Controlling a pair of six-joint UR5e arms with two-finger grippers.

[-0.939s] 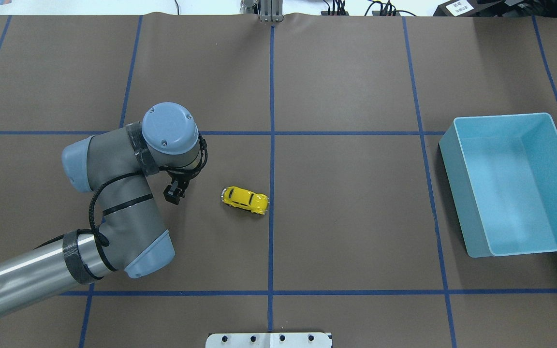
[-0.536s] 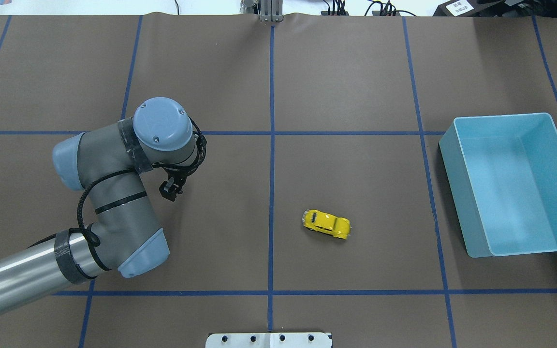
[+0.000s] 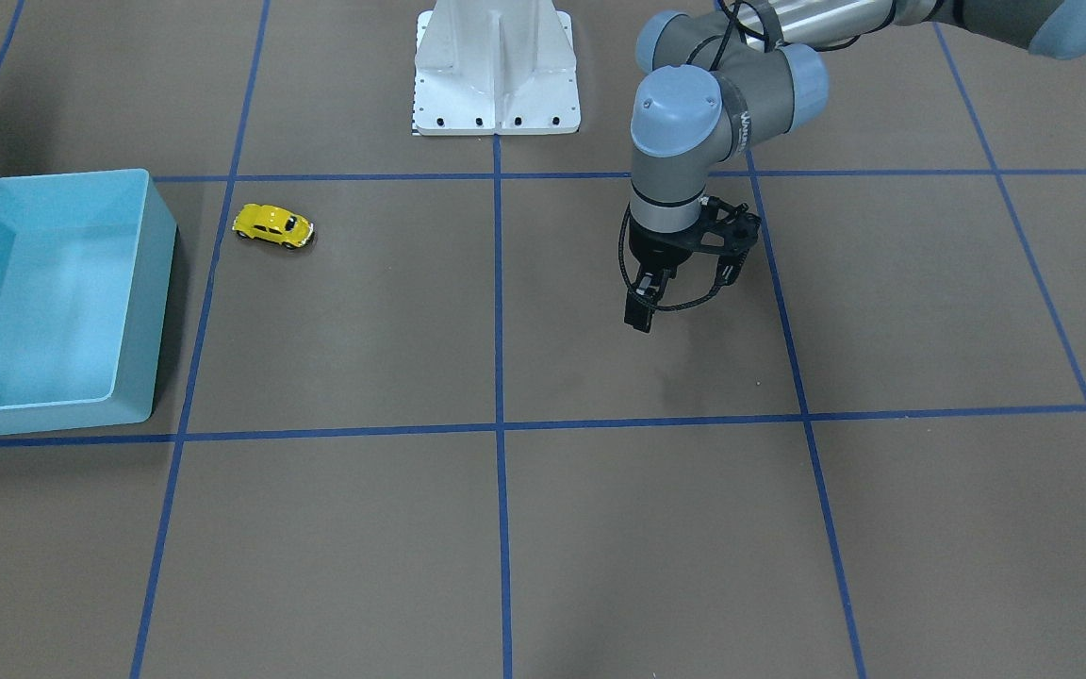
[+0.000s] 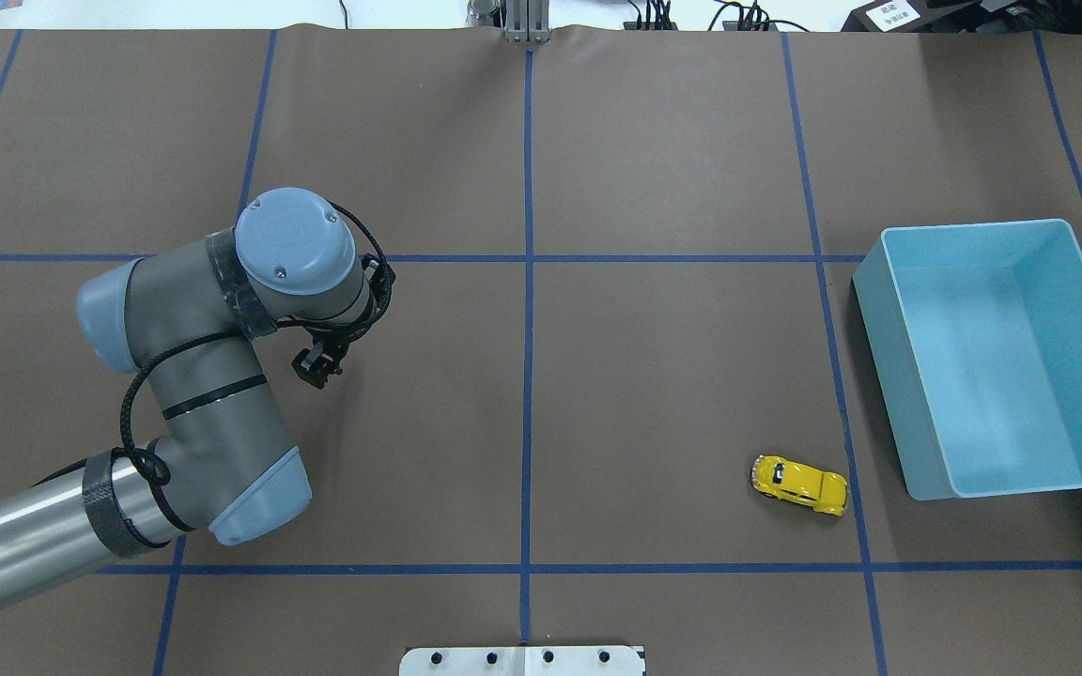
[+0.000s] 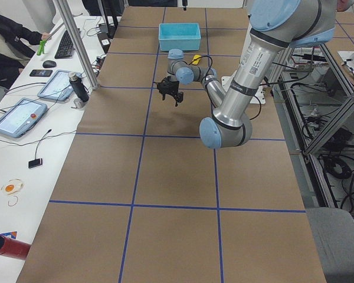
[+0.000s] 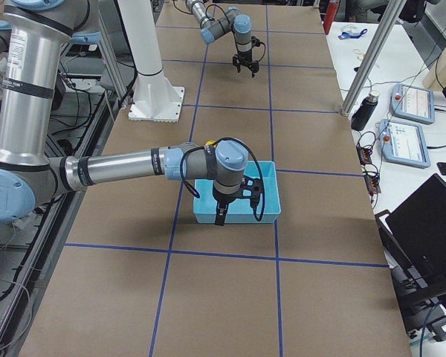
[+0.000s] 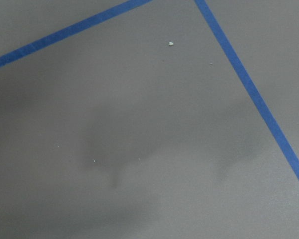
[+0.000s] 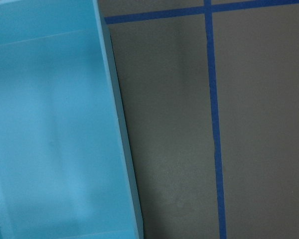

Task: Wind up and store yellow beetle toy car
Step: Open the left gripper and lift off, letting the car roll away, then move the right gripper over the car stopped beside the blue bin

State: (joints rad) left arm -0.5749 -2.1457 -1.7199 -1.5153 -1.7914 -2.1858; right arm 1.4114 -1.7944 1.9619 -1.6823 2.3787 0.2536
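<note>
The yellow beetle toy car (image 4: 799, 484) stands on its wheels on the brown table, just left of the near left corner of the light-blue bin (image 4: 882, 361). It also shows in the front view (image 3: 272, 225), right of the bin (image 3: 162, 302). My left gripper (image 4: 313, 368) hangs empty over the table's left half, far from the car, and looks open (image 3: 639, 316). My right gripper (image 6: 221, 216) shows only in the right side view, over the bin's near wall; it looks open. The right wrist view shows the empty bin (image 8: 50, 124).
Blue tape lines cross the brown table cover. The robot's white base plate (image 3: 496, 75) sits at the table's near-robot edge. An operators' desk with tablets and a dark bottle (image 5: 78, 88) runs along the far side.
The car has rolled on its own from near the centre line to the right, ending next to the bin's corner. My left arm has drawn back to the left and slightly away.
</note>
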